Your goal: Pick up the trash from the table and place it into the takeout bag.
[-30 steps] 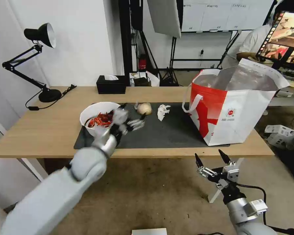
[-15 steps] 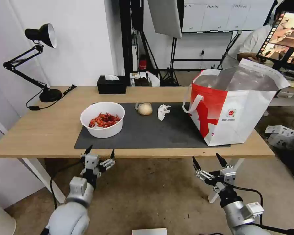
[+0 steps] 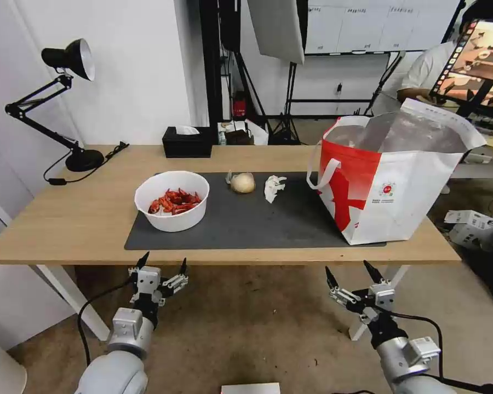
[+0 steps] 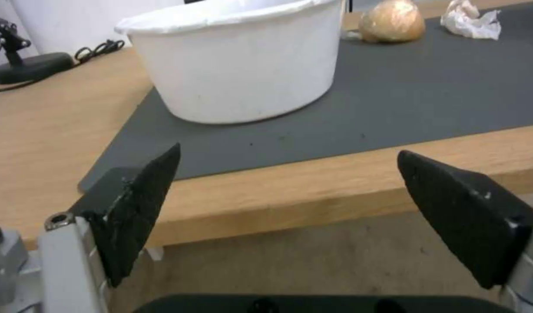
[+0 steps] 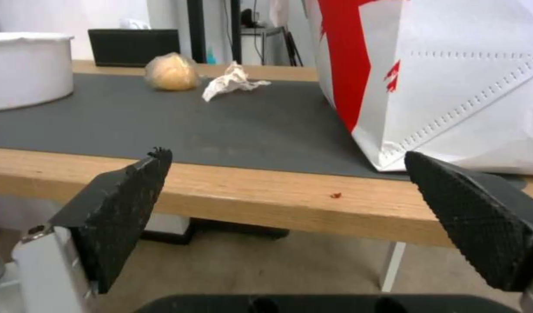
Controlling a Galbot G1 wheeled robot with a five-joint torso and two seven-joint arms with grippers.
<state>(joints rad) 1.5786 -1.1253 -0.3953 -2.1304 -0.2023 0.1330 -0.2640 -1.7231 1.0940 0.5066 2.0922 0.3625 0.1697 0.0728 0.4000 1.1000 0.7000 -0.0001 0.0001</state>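
**Both grippers low, off the table**

Left gripper (image 3: 162, 265) and right gripper (image 3: 350, 271): below table (image 3: 93, 219) edge, fingers apart, empty. On mat (image 3: 246, 224): bowl (image 3: 172, 200), wrapped lump (image 3: 242, 183), tissue (image 3: 273, 187). Takeout bag (image 3: 389, 186) at mat's right end

silver-grey rounded arms, left gripper (image 3: 161, 262) and right gripper (image 3: 349, 272) with black pointed textured fingertips (image 5: 486, 226) on silver metal brackets, visible screws, black cables looping from wrists, white label on right wrist
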